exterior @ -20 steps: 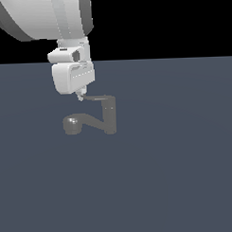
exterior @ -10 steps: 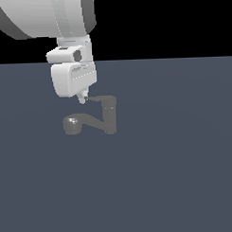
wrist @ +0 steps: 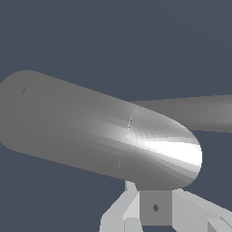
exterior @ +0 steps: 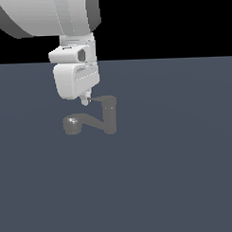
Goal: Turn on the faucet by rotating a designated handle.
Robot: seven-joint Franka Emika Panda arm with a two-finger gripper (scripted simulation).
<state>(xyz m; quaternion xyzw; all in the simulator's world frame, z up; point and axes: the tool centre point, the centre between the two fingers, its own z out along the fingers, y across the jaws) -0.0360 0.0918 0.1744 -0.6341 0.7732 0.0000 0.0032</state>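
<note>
The dark grey faucet [exterior: 110,119] stands upright on the floor. Its curved spout runs toward the exterior view's left and ends in a round head [exterior: 71,124]. The thin handle [exterior: 102,98] lies flat on top of the body, with its free end pointing left. My gripper [exterior: 86,100] hangs from the white hand, its tips at that free end and seemingly touching it. The fingers look pressed together and hold nothing. In the wrist view a large grey rounded part of the faucet [wrist: 90,127] fills the frame just past my gripper [wrist: 155,213]. I cannot tell which part it is.
A flat dark blue-grey floor [exterior: 177,182] surrounds the faucet. The thick white arm [exterior: 48,16] comes down from the upper left of the exterior view.
The hand has shifted slightly toward the exterior view's right. The handle's free end has gone with it, so the handle looks a little shorter. The faucet body has stayed put.
</note>
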